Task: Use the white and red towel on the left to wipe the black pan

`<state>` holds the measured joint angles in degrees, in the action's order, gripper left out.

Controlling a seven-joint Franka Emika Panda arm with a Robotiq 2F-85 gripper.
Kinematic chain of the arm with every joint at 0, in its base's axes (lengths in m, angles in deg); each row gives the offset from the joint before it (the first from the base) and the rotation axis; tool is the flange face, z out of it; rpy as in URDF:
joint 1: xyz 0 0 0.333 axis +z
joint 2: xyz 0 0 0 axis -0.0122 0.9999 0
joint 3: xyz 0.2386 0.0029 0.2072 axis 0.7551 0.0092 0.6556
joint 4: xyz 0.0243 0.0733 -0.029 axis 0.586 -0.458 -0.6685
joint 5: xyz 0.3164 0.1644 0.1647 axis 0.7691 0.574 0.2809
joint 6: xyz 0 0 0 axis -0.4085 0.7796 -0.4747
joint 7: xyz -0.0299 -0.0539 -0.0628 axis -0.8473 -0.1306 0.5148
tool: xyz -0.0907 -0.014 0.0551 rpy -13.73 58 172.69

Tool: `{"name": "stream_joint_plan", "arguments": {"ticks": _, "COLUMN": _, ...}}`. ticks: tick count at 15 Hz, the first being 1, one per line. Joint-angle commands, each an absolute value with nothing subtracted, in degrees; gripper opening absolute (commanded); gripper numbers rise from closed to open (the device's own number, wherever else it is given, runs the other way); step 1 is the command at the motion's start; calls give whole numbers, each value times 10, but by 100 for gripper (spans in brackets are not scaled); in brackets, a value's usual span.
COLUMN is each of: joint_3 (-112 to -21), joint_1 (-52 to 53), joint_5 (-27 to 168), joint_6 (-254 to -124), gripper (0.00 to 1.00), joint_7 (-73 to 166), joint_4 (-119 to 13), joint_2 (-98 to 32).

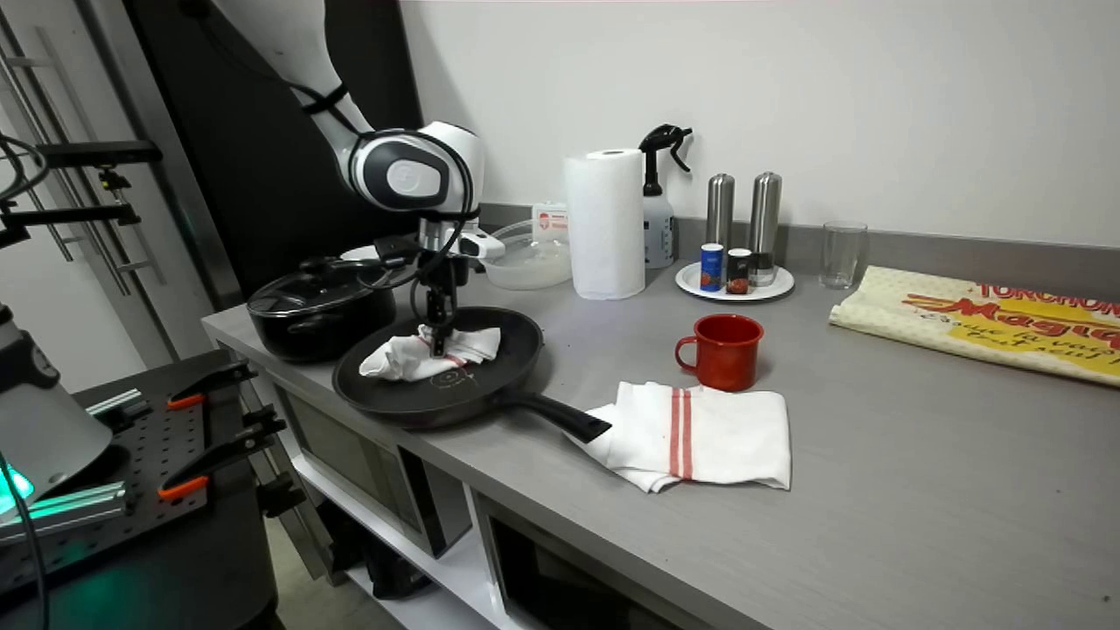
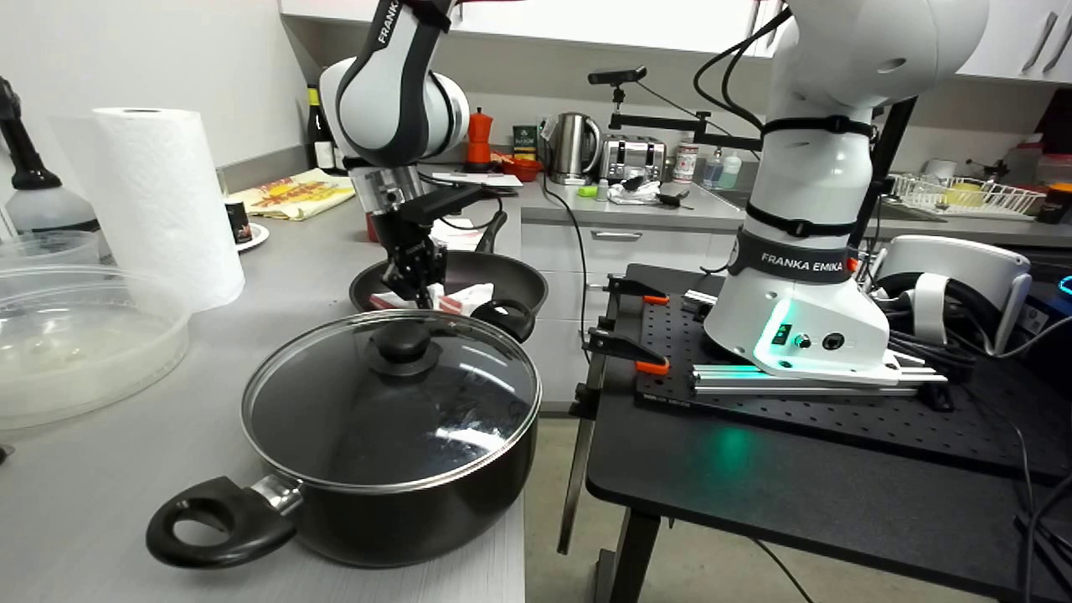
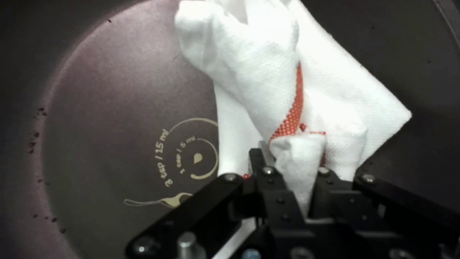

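Observation:
The black pan [image 1: 509, 363] lies on the counter with its handle pointing toward the middle; it also shows in an exterior view [image 2: 512, 276]. A crumpled white and red towel [image 1: 398, 357] rests inside it. In the wrist view the towel [image 3: 251, 68] covers the pan's right part, and the bare pan floor [image 3: 107, 118] with printed markings and dark specks shows at left. My gripper [image 1: 439, 343] points down into the pan. In the wrist view its fingers [image 3: 293, 163] are closed around a bunched fold of the towel. The fold hides part of the fingertips.
A lidded black pot [image 2: 394, 402] stands close beside the pan. A second folded white and red towel [image 1: 735, 433] lies by the pan handle [image 1: 560, 413], with a red mug [image 1: 731, 352] behind it. A paper towel roll [image 1: 605, 227] and plastic bowl [image 1: 529, 267] stand behind the pan.

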<state>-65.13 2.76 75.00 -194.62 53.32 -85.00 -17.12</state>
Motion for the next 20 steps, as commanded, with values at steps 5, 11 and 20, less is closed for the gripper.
{"name": "stream_joint_plan", "arguments": {"ticks": 5, "joint_3": -665, "joint_1": 7, "joint_5": 761, "joint_6": -2021, "gripper": 4, "joint_7": 540, "joint_4": -916, "joint_2": -178}}
{"name": "stream_joint_plan", "arguments": {"ticks": 11, "joint_3": -675, "joint_1": -32, "joint_5": 787, "joint_6": -2063, "gripper": 4, "joint_7": 532, "joint_4": -968, "joint_2": -209}}
{"name": "stream_joint_plan", "arguments": {"ticks": 20, "joint_3": -709, "joint_1": -63, "joint_5": 800, "joint_6": -2100, "gripper": 4, "joint_7": 544, "joint_4": -1016, "joint_2": -238}}
